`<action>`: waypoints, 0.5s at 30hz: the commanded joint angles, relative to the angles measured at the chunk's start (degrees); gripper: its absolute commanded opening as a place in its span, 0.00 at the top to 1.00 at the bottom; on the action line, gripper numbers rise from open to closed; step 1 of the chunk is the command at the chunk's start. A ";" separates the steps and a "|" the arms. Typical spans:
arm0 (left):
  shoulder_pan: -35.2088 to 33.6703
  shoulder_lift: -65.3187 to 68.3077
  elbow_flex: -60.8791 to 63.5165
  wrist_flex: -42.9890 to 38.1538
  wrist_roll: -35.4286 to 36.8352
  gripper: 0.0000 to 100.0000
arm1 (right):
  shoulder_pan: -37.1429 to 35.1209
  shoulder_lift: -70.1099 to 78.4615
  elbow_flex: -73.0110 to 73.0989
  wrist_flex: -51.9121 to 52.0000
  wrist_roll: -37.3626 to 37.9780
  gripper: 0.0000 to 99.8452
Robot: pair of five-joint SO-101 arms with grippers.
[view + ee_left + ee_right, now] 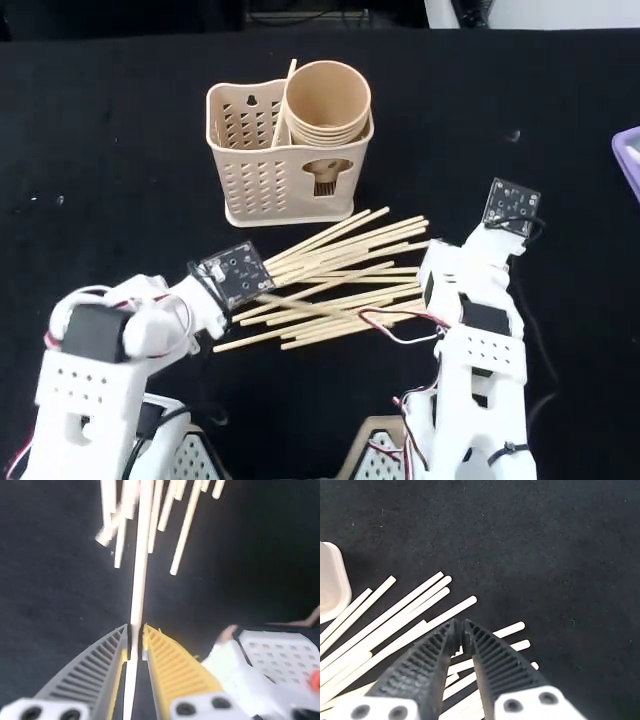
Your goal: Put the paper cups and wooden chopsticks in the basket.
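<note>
left gripper [135, 632] raised, clamping one chopstick [141, 570] | right gripper [460, 626] closed, empty, over chopstick pile [400, 616]

High view down over table [90, 200]; wrist views close over shared chopsticks [410, 602]

Cups [327, 100] in basket [250, 172], chopsticks [345, 298] piled beside
</note>
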 commanded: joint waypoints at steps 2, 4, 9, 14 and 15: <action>-0.04 -5.27 -6.29 -5.36 7.03 0.97 | -0.09 -1.01 -0.22 -1.58 -0.44 0.97; -0.04 -8.00 -8.04 -11.34 14.33 0.97 | -0.09 -1.01 -0.22 -1.58 -0.44 0.97; -0.40 -17.23 -9.01 -30.07 31.91 0.97 | -0.09 -1.01 -0.22 -1.58 -0.35 0.97; -0.57 -23.30 -2.15 -54.59 44.04 0.97 | -0.09 -1.01 -0.22 -1.58 -0.26 0.97; -0.57 -23.30 0.13 -59.60 45.63 0.97 | -0.09 -1.01 -0.22 -1.58 -0.26 0.97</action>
